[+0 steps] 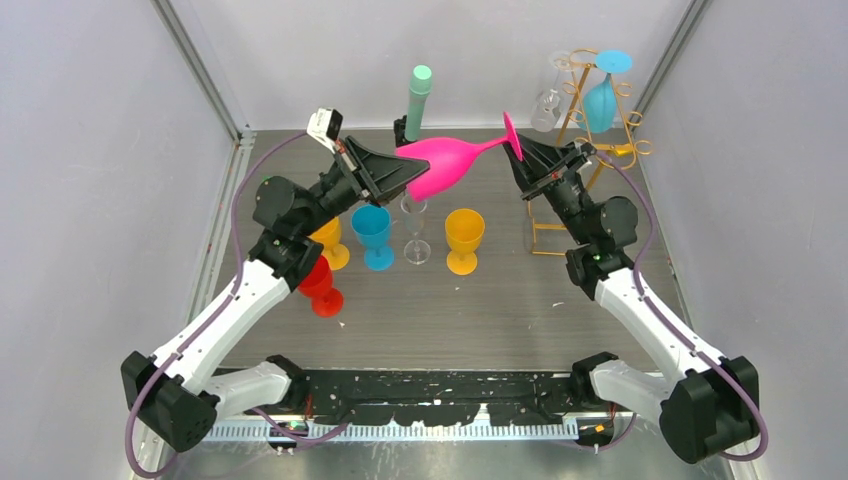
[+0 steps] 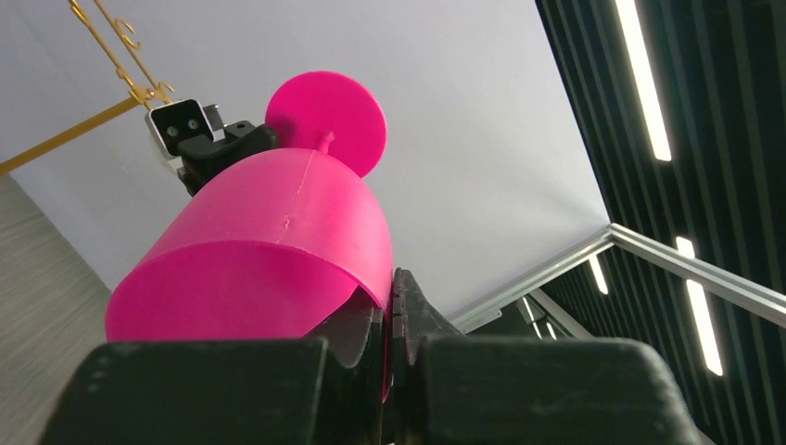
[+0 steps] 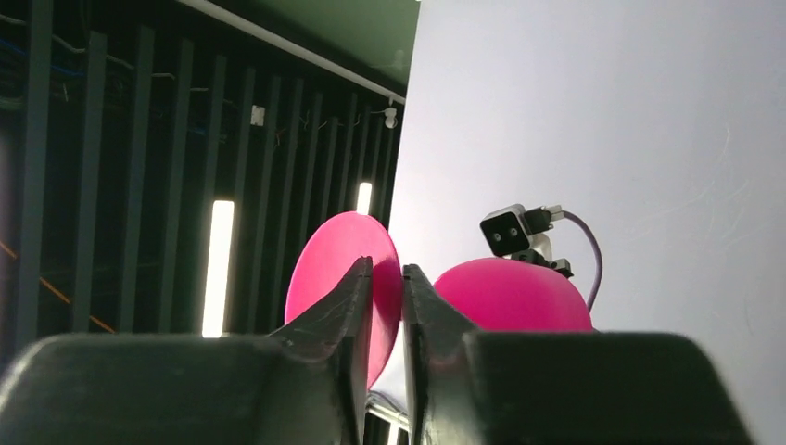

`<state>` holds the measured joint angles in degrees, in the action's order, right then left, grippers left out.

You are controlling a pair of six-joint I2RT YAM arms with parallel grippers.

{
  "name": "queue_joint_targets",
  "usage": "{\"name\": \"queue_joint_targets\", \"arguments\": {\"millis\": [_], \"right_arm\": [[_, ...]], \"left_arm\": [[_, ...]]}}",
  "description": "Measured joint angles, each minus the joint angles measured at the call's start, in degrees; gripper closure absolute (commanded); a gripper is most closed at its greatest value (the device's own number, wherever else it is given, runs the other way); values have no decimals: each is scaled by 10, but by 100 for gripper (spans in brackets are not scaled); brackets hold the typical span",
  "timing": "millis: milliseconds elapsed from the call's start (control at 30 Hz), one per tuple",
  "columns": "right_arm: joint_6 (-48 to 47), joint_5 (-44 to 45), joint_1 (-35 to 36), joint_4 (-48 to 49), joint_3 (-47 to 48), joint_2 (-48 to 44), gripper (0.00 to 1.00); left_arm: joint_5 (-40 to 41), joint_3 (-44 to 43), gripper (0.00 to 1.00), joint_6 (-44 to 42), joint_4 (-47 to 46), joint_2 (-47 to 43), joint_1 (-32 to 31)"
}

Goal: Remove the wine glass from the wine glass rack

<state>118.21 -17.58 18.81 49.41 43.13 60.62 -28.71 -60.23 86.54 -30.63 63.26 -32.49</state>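
Looks like a handover: left fingers (image 2: 403,311) clamp the pink wine glass (image 1: 440,165) by its bowl rim. Right fingers (image 3: 363,311) sit barely parted about its foot, grip unclear. Next, right should let go.

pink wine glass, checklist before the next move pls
1. Left gripper shut on the pink wine glass at the bowl rim: ok.
2. Right gripper free of the foot: cannot tell; the foot sits between nearly closed jaws.
3. Glass apart from the wine glass rack: ok.
4. Glass upright: not ok, it lies sideways in the air.
5. Landing spot free: cannot tell; the clear glass and yellow cup stand close by.
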Motion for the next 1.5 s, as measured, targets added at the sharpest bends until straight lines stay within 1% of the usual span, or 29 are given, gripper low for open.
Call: {"name": "queue_joint_targets", "arguments": {"millis": [33,67,100,133,167,233,333,467,600,700,800,900,1033,1133,1300,1500], "right_arm": [[-3,0,0,-4,0,0,57],[-7,0,0,-12,0,-2,46],[-19,-1,0,-26,0,-3,41],[-31,-1,0,-44,0,-6,34],[-45,-1,1,-65,0,-11,30],[-73,1,1,-110,0,-24,28],[-129,11,2,-191,4,-60,27],[-222,39,2,-321,37,-110,26],[-321,92,2,-460,92,-155,27],[-376,135,2,-534,128,-176,26],[-412,166,2,-588,147,-184,27],[-433,187,2,-624,153,-186,27],[-454,199,2,-660,155,-170,26],[-464,200,2,-673,162,-158,27],[-478,200,2,-687,165,-144,28],[-492,200,2,-691,166,-145,29]], "left_arm": [[-1,0,100,-1,0,0,0],[-1,0,100,-5,0,0,0],[-2,0,100,-12,4,-1,-1],[-3,0,100,-21,11,-2,-1],[-3,0,100,-33,23,-5,-1],[-2,-2,100,-67,59,-14,-1],[3,-14,100,-137,147,-39,-1],[5,-54,100,-225,284,-71,-1],[-23,-95,100,-304,415,-90,-1],[-42,-114,100,-365,519,-92,-2],[-41,-131,100,-436,639,-91,-2],[-12,-157,100,-504,758,-86,-4],[25,-166,100,-573,862,-81,-4],[42,-166,100,-597,896,-69,-4],[98,-164,100,-626,949,-17,-4],[153,-154,100,-630,969,36,-10]]}}
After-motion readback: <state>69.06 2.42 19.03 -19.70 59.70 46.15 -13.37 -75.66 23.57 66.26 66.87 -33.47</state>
